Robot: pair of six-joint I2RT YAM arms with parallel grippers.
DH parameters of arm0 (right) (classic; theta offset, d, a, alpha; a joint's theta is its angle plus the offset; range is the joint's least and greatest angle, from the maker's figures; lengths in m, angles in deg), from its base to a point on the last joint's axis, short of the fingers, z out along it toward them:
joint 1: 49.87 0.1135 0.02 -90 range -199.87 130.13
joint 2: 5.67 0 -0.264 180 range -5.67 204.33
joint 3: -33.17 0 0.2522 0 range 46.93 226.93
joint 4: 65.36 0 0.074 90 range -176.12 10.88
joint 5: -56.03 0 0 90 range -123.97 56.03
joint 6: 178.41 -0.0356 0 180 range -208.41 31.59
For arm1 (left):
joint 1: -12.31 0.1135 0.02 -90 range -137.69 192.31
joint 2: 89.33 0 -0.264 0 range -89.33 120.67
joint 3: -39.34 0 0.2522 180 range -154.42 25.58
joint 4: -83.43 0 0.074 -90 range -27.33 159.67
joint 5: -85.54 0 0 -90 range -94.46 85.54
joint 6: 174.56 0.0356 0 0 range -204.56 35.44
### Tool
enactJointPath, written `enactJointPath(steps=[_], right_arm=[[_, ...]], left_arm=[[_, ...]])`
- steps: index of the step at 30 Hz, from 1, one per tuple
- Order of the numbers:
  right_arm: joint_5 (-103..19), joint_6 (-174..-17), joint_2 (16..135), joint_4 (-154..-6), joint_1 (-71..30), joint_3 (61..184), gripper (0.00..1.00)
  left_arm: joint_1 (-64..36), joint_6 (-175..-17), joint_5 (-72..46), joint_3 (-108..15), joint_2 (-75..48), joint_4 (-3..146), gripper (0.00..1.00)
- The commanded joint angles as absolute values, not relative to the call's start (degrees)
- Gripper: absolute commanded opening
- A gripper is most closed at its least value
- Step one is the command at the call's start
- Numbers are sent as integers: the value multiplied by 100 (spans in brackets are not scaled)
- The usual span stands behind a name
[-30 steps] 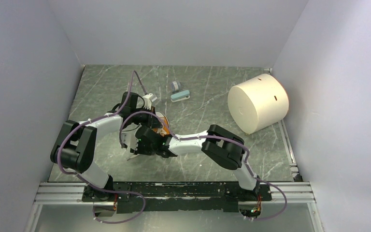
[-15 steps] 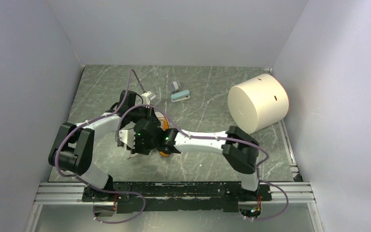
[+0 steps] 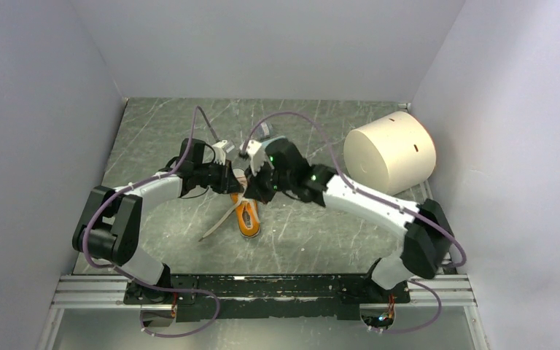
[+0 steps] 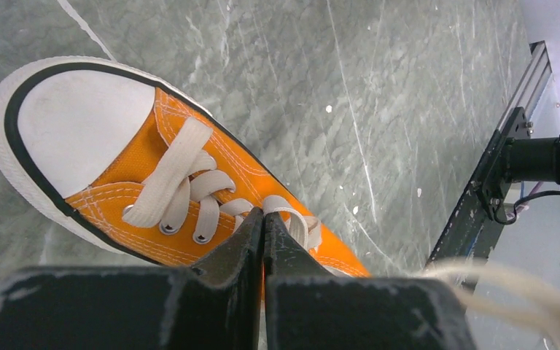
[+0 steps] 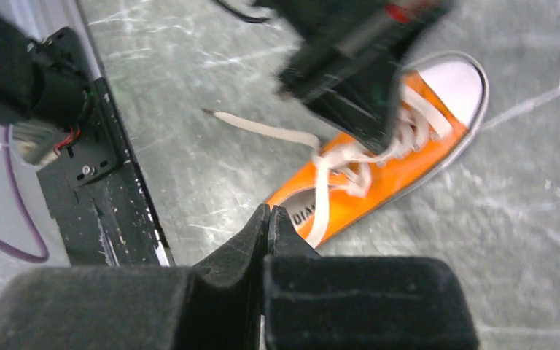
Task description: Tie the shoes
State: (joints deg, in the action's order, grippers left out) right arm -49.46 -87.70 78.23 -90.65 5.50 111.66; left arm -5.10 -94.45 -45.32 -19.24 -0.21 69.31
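Note:
The orange sneaker (image 3: 248,217) lies on the table with its white toe cap (image 4: 73,124) pointing away from the arms. It also shows in the right wrist view (image 5: 386,179). My left gripper (image 3: 237,182) is shut, its tips (image 4: 264,215) pinched on a cream lace loop (image 4: 295,222) over the tongue. My right gripper (image 3: 257,188) is shut above the heel opening (image 5: 268,211). One lace (image 5: 319,197) runs from the knot area to its fingers and vanishes behind them. The other lace (image 3: 216,224) lies loose on the table to the left.
A large cream cylinder (image 3: 390,154) lies on its side at the back right. The black base rail (image 3: 262,288) runs along the near edge, also in the wrist views (image 4: 507,149) (image 5: 98,182). Grey walls close in on three sides.
My right arm has swung from the shoe's near left side to its far side, uncovering the shoe. The left gripper has stayed at the laces. The loose lace has stayed put.

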Motion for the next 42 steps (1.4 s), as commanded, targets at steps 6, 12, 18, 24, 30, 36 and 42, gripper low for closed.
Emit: enactJointPath(steps=[6, 12, 18, 24, 30, 36, 42], right_arm=[[-6342, -10191, 9739, -13234, -679, 12552, 0], [-5342, -9772, 9991, -12983, -754, 12780, 34], [-6631, -9184, 8186, -7234, -820, 9870, 75], [-7412, -9862, 9127, -6478, -929, 9787, 59], [-7365, -10387, 9355, -5560, -931, 9361, 46], [-7332, -10591, 9456, -5308, -929, 9239, 29], [-7355, -10714, 9393, -5395, -958, 9300, 0]], left_arm=[[-474, -9456, -4747, -1830, -385, 7016, 5], [-474, -9349, -4608, -1766, -625, 6759, 5], [-474, -9312, -4571, -1687, -724, 6649, 5], [-474, -9384, -4557, -1686, -781, 6694, 5], [-474, -9348, -4542, -1724, -865, 6581, 5], [-474, -9339, -4543, -1696, -954, 6490, 5], [-478, -9227, -4264, -1659, -1305, 5959, 5]])
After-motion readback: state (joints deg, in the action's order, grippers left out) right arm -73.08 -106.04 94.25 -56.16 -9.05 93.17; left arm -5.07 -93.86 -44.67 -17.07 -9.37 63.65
